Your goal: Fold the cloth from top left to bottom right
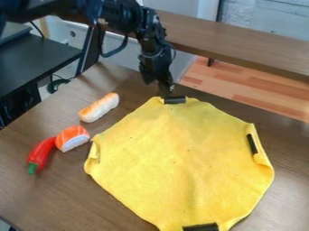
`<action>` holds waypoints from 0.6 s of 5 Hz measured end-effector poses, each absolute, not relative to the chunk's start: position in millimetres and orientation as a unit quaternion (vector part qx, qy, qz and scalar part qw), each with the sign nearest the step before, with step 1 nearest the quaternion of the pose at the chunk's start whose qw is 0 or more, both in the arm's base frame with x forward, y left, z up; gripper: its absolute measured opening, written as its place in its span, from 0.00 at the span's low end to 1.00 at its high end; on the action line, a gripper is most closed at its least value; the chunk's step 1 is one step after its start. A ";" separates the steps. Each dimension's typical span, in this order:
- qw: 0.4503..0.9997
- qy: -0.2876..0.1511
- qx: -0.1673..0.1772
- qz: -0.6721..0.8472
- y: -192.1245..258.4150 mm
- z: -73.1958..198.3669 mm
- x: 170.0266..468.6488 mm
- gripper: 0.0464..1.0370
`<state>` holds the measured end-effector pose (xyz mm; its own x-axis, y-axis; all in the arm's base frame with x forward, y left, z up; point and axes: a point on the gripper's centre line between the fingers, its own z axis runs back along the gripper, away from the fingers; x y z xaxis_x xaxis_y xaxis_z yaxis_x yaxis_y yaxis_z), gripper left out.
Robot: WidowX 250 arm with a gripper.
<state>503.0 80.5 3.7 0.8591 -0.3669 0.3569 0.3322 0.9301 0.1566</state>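
Camera view, and the yellow cloth (181,158) lies spread from centre to lower right, diagonal fold not made; gripper (165,91) at its top edge, pinching or not, I can't tell!

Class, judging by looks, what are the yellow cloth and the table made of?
Yellow cloth: probably felt or microfiber, matte; its surface looks fuzzy and its edges fold over softly.
Table: wood or wood-look laminate, satin; brown grain streaks show, but which is unclear.

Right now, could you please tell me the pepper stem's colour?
The stem is green, seen best in the camera view.
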 end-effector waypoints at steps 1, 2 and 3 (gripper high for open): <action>0.963 -0.189 0.038 -0.190 78.9 -1.8 509.9 0.96; 0.962 -0.184 0.034 -0.197 73.0 -6.6 514.0 0.96; 0.961 -0.181 0.030 -0.205 61.3 -9.6 518.5 0.96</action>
